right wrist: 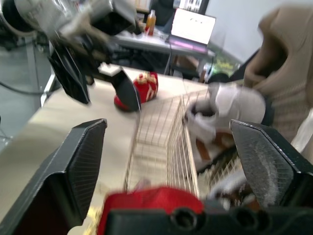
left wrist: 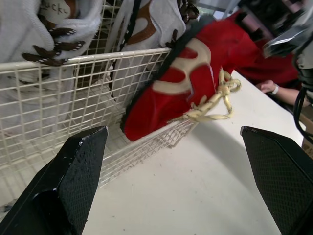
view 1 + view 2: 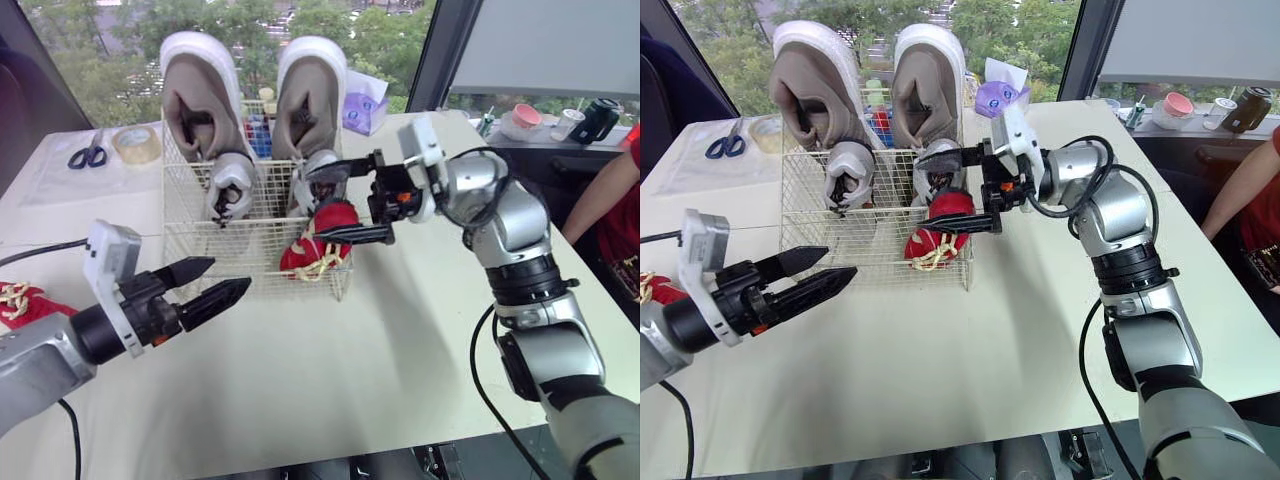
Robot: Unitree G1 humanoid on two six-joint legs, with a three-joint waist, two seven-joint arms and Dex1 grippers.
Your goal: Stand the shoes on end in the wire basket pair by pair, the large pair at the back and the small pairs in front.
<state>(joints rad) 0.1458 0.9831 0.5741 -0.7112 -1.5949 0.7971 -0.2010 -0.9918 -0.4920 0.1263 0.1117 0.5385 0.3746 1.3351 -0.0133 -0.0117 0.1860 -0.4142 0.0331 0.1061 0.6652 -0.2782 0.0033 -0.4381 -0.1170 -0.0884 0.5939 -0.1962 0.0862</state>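
Right end effector (image 3: pixel 316 203) (spread), white table (image 3: pixel 400 330), window (image 3: pixel 395 30)

The wire basket (image 3: pixel 220 245) is cream-coated metal. The red shoe (image 2: pixel 161 103) looks matt, perhaps suede, with braided cord laces (image 2: pixel 212 105). The fingers (image 2: pixel 73 181) of the left claw (image 3: pixel 231 273) are black and finely textured. The tabletop (image 3: pixel 350 360) is smooth and matt.

right gripper (image 3: pixel 349 202) held fingers apart beside red shoe (image 3: pixel 316 252) in wire basket (image 3: pixel 225 245) front-right corner | left gripper (image 3: pixel 230 275) hung spread before basket | large pair (image 3: pixel 202 100) stood at back
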